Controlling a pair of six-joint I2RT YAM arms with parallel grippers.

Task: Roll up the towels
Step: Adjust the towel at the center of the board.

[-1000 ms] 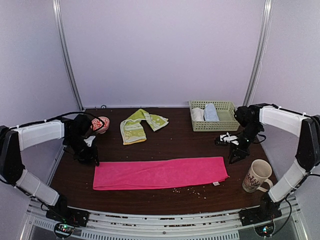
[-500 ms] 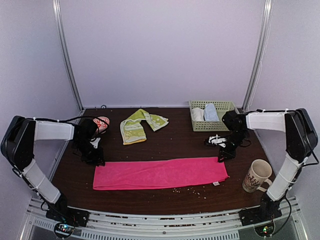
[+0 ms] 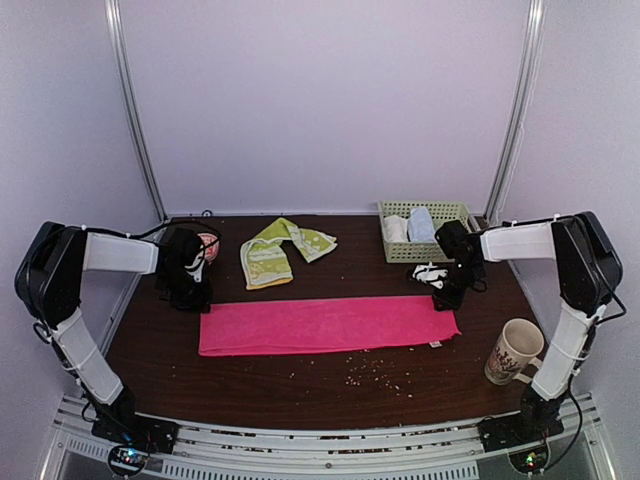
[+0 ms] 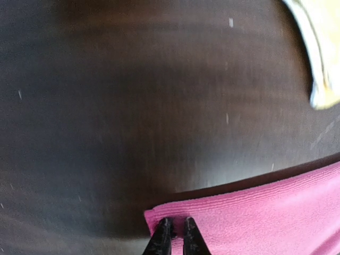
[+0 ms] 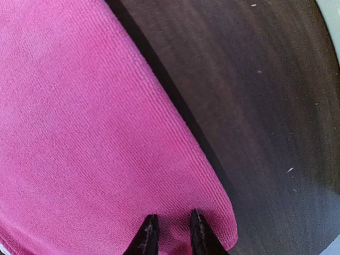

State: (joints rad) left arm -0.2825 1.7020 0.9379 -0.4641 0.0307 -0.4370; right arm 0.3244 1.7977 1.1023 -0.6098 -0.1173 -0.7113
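Note:
The long hot-pink towel (image 3: 330, 325) lies flat across the middle of the dark table. My left gripper (image 3: 197, 300) is at its far left corner. In the left wrist view the fingers (image 4: 175, 226) are nearly together, pinching that corner of the pink towel (image 4: 265, 212). My right gripper (image 3: 441, 300) is at the far right corner. There its tips (image 5: 171, 223) press into the pink towel (image 5: 106, 133) with cloth between them. The yellow-green patterned towel (image 3: 275, 250) lies crumpled behind it, and its edge (image 4: 324, 53) shows in the left wrist view.
A green basket (image 3: 430, 247) at the back right holds a white and a light-blue rolled cloth. A patterned mug (image 3: 512, 350) stands at the front right. A small pink-and-white bowl (image 3: 206, 246) sits behind my left gripper. Crumbs (image 3: 380, 370) dot the table in front of the pink towel.
Both grippers came in onto the pink towel's far corners and closed. The towel has slid away from the near edge and slightly to the right.

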